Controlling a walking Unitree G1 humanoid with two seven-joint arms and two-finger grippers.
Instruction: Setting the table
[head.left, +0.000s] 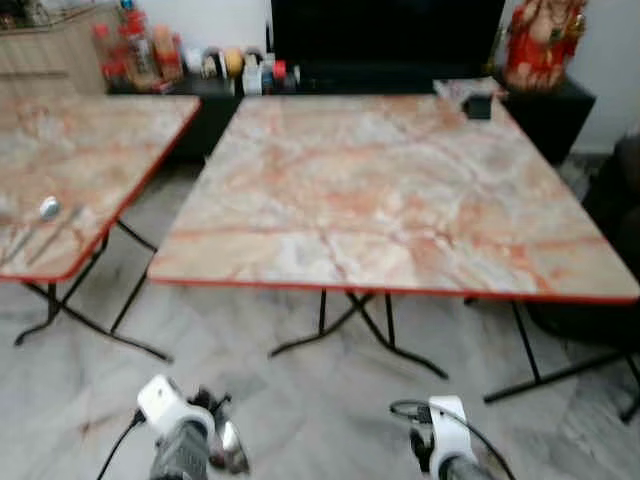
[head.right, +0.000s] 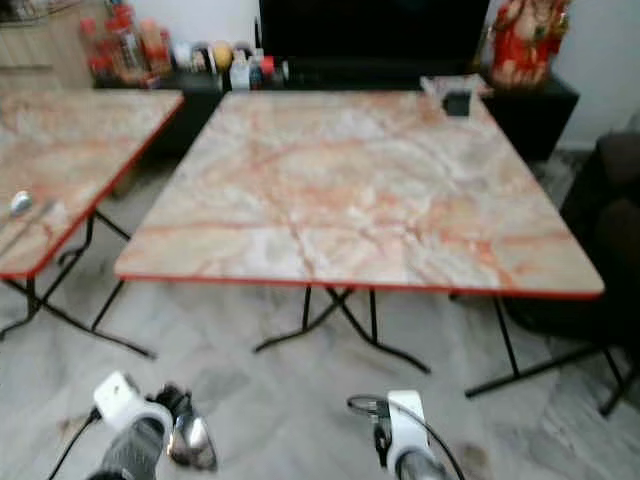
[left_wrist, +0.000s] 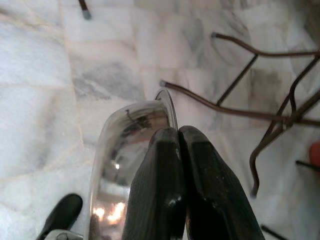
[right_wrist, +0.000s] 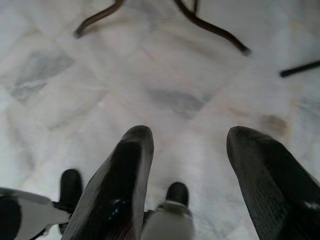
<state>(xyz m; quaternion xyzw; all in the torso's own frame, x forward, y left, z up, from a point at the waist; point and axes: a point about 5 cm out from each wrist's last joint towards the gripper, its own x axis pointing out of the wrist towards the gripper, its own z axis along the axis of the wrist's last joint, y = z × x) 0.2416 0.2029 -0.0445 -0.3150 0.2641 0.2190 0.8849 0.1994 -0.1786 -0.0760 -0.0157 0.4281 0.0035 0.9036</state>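
A large marble-patterned folding table (head.left: 390, 190) with a red edge stands ahead of me. To its left is a second table of the same kind (head.left: 90, 140), with a metal spoon (head.left: 48, 208) and some thin cutlery (head.left: 52, 235) lying near its front edge. My left gripper (left_wrist: 178, 131) hangs low over the floor, shut on a shiny steel bowl (left_wrist: 125, 145), which glints in the left eye view (head.left: 232, 447). My right gripper (right_wrist: 192, 135) is open above the floor tiles, holding nothing.
A small black object (head.left: 478, 105) sits at the big table's far right corner. Behind are a dark TV (head.left: 385, 30), a low cabinet with bottles and jars (head.left: 140, 50) and a red figurine (head.left: 545, 40). A dark seat (head.left: 620, 230) stands at the right. Table legs (head.left: 360, 325) spread over the marble floor.
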